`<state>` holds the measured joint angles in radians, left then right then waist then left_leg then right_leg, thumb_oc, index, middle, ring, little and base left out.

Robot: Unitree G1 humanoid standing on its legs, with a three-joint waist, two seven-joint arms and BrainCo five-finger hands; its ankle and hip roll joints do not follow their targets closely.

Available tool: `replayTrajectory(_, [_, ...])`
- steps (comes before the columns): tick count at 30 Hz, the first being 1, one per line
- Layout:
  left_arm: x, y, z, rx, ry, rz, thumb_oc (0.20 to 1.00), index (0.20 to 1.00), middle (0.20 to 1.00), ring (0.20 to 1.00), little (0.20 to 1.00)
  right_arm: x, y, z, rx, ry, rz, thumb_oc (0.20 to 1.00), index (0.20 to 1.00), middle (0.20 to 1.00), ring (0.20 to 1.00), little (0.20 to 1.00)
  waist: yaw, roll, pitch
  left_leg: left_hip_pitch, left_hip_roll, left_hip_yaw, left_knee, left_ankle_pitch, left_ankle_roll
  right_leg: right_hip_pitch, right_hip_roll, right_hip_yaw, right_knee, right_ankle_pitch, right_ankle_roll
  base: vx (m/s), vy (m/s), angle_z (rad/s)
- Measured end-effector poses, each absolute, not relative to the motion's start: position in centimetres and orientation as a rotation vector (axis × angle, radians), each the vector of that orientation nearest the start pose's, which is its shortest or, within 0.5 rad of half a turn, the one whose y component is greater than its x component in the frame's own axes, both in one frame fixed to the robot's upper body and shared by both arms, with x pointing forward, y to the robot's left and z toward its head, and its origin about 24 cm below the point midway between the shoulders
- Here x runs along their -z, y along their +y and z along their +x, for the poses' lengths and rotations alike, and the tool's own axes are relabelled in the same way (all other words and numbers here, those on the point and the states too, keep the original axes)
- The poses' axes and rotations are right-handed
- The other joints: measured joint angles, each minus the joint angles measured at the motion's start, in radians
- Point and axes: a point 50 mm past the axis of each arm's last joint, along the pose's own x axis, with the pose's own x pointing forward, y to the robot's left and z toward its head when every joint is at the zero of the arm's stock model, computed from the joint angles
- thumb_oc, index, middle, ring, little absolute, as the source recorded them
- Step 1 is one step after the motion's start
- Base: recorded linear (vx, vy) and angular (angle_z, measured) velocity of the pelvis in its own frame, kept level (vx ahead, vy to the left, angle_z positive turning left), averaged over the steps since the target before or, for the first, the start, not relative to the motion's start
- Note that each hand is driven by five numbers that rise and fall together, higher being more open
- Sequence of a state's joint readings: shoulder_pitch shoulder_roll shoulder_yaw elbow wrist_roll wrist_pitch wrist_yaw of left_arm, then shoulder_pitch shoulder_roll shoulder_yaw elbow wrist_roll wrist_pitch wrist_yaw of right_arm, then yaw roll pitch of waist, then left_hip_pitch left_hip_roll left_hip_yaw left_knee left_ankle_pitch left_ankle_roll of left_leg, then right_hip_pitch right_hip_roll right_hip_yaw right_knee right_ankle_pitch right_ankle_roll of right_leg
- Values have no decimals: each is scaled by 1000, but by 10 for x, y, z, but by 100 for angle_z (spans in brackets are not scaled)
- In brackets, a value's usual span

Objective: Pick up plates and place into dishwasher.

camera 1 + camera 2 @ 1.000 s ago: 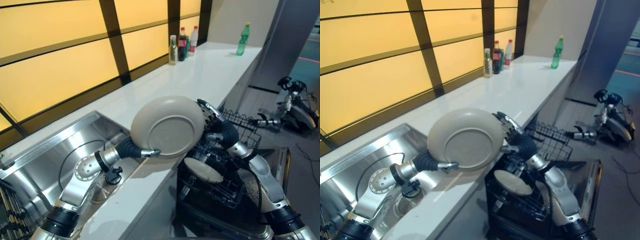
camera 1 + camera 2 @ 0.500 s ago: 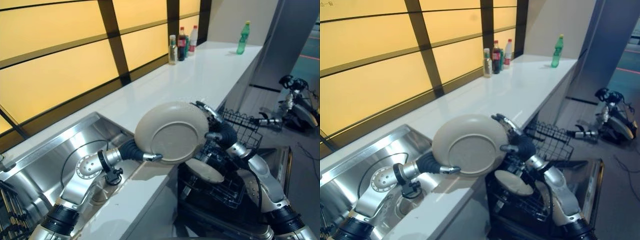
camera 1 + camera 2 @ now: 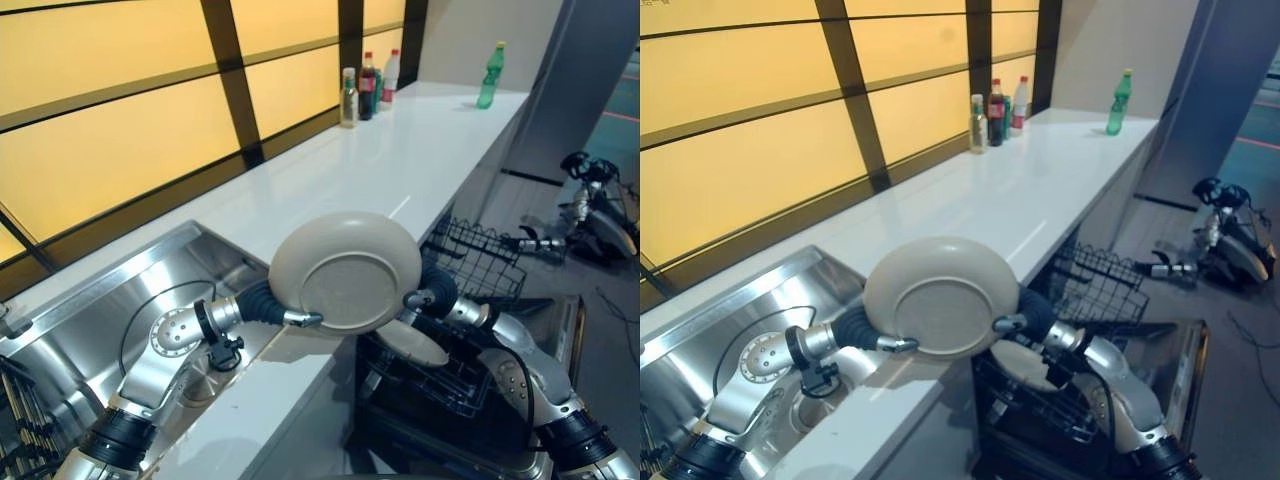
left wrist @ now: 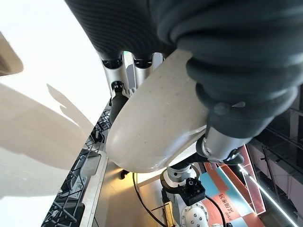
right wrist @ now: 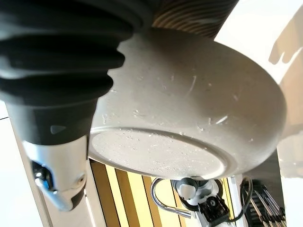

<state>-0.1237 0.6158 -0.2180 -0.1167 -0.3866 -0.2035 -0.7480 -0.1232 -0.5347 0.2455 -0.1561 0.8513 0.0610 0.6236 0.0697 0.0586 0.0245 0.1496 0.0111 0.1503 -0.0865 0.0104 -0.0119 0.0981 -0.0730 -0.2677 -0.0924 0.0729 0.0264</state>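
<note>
A beige plate [image 3: 345, 270] stands nearly upright, its underside toward me, above the counter's front edge. My left hand [image 3: 268, 303] grips its lower left rim, with the thumb in front and the fingers behind. My right hand [image 3: 436, 290] is open around the right rim, thumb on the near face and fingers hidden behind. In the left wrist view the plate [image 4: 156, 123] lies between the fingers [image 4: 125, 78] and the thumb. The right wrist view has the plate [image 5: 189, 118] pressed against the hand's cover, beside the thumb [image 5: 57, 177]. A second beige plate [image 3: 415, 343] lies in the black dishwasher rack [image 3: 482, 268] below.
The steel sink [image 3: 120, 290] lies to the left of the white counter [image 3: 400, 150]. Several bottles [image 3: 365, 85] and a green bottle [image 3: 488, 65] stand at the counter's far end. A machine [image 3: 592, 205] lies on the floor at the right.
The plate has come down and slightly right, closer to the rack. My right hand's spread fingers have gone behind the plate and its thumb is now in front of the right rim.
</note>
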Motion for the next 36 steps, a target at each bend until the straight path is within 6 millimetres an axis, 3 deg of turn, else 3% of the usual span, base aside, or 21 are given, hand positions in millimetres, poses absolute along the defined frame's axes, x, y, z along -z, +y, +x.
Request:
replayTrajectory(1, [-109,160,244,1028,-230,315,200,200,200,200,200,-105,-142,247,-970,-114,301,724,724,724,724,724,1,-1,0,1,0,0,0,0,0,0,0,0,0,0,0,0,0,0])
replayTrajectory(2, [-109,160,244,1027,-229,312,200,200,200,200,200,-105,-141,247,-965,-118,304,300,300,300,300,300,1,-1,-1,1,0,1,0,0,0,1,0,1,-1,0,0,0,0,0])
replayTrajectory(3, [-109,160,244,1028,-230,302,200,200,200,200,200,-106,-141,247,-955,-124,308,200,200,200,200,200,2,-2,-1,2,0,1,0,0,0,1,0,1,-2,0,0,0,0,0])
replayTrajectory(27, [-92,159,247,976,-162,174,200,200,200,200,200,-105,-134,251,-846,-152,339,200,200,200,200,200,3,-1,-2,17,-5,9,0,-1,1,5,-1,24,3,2,2,16,55,-2])
replayTrajectory(28, [-92,159,246,970,-160,170,464,464,464,464,464,-105,-134,251,-843,-151,338,200,200,200,200,200,2,-1,-2,18,-6,9,0,-1,1,5,-1,25,3,2,3,52,153,-5])
replayTrajectory(29, [-90,159,247,959,-155,165,928,928,928,928,928,-105,-134,251,-836,-148,332,200,200,200,200,200,4,0,-1,21,-7,8,0,-1,2,8,-2,27,4,3,3,49,176,-3])
replayTrajectory(30, [-88,160,247,943,-147,160,1000,1000,1000,1000,1000,-104,-133,251,-837,-145,332,200,200,200,200,200,4,0,-1,27,-8,7,0,-2,3,13,-3,27,4,3,4,46,187,-2])
replayTrajectory(36, [-81,160,254,790,-123,100,1000,1000,1000,1000,1000,-102,-130,252,-799,-137,330,200,200,200,200,200,0,4,30,33,-21,-3,3,-1,20,-31,-32,28,125,-46,20,26,177,3])
